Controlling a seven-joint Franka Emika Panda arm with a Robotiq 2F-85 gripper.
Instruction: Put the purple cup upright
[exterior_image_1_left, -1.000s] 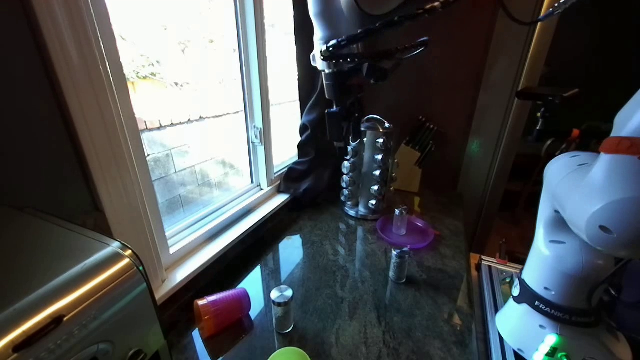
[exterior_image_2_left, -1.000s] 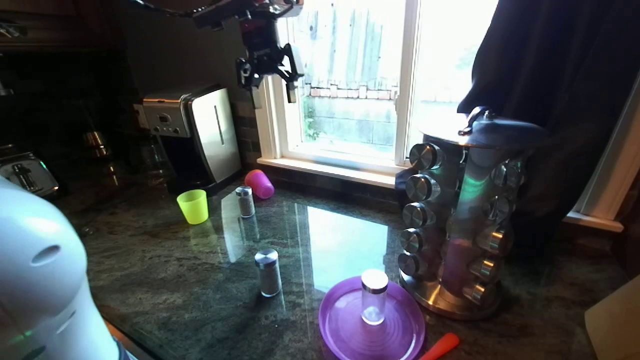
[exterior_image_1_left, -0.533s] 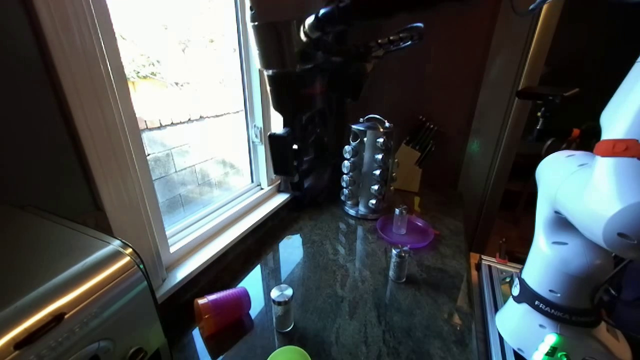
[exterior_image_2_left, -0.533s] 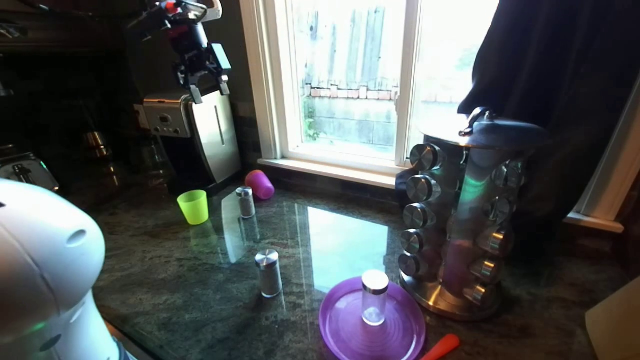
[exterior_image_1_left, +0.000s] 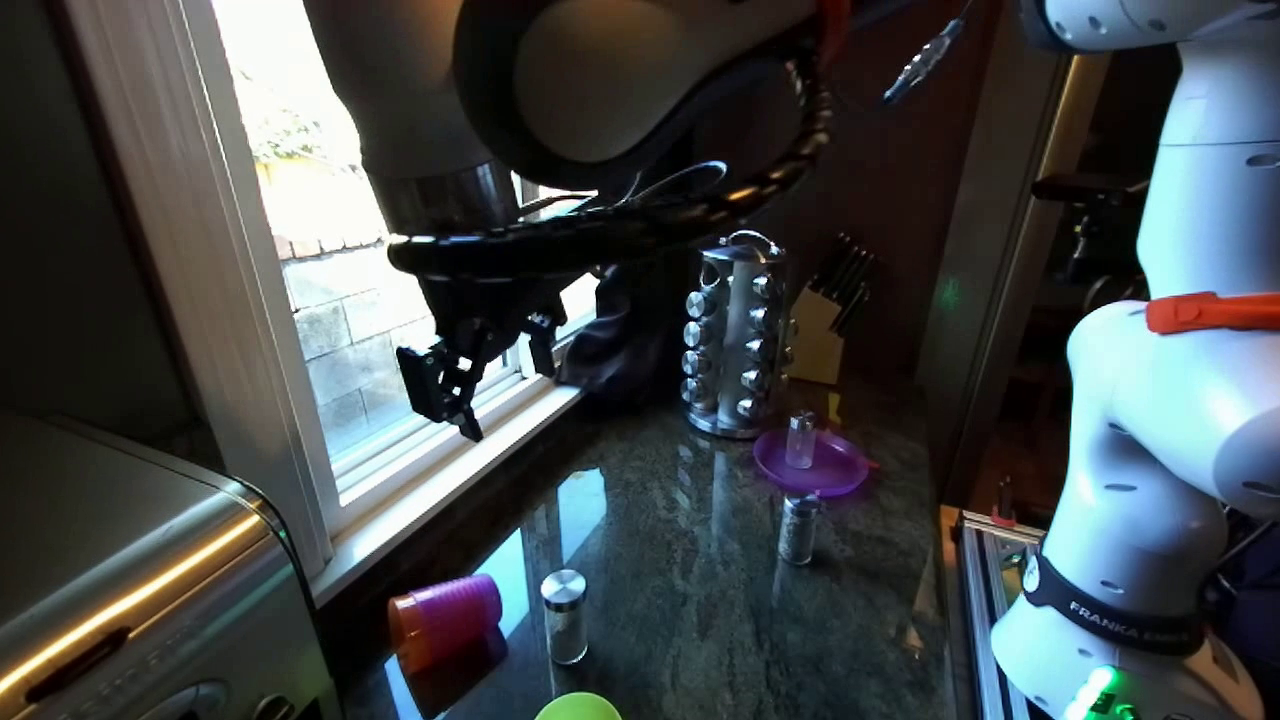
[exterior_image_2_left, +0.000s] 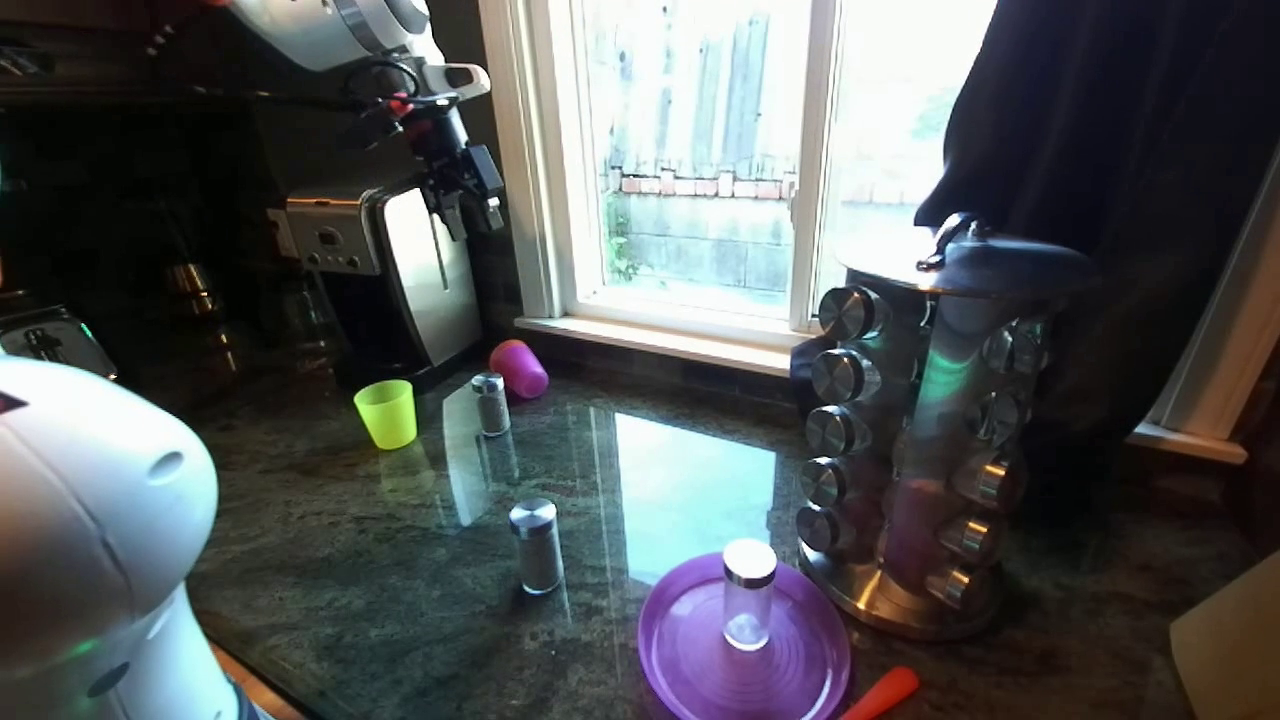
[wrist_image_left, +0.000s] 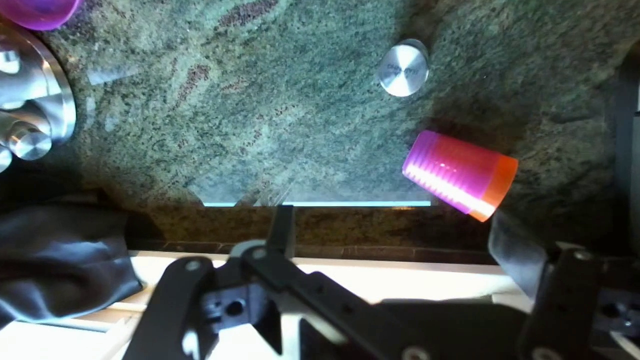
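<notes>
The purple cup (exterior_image_1_left: 462, 612) lies on its side on the dark stone counter, with an orange band at its wide end. In an exterior view it lies close to the window wall, behind a spice jar (exterior_image_2_left: 491, 405). In the wrist view the purple cup (wrist_image_left: 450, 167) is right of centre, its orange end pointing lower right. My gripper (exterior_image_1_left: 508, 402) is open and empty, in the air above the cup in both exterior views. In the wrist view my gripper's fingertips (wrist_image_left: 392, 222) stand wide apart; the right one shows just below the cup's orange end, apparently well above it.
A coffee maker (exterior_image_2_left: 425, 275) stands near the cup. A green cup (exterior_image_2_left: 387, 415) stands upright nearby. Another spice jar (exterior_image_2_left: 537, 548), a purple plate (exterior_image_2_left: 683, 635) bearing a jar, and a spice rack (exterior_image_2_left: 930, 400) stand farther along. The window sill (exterior_image_1_left: 455, 480) runs behind.
My gripper has moved along the window toward the cup and lower, and has turned. The cup and the other objects have not moved.
</notes>
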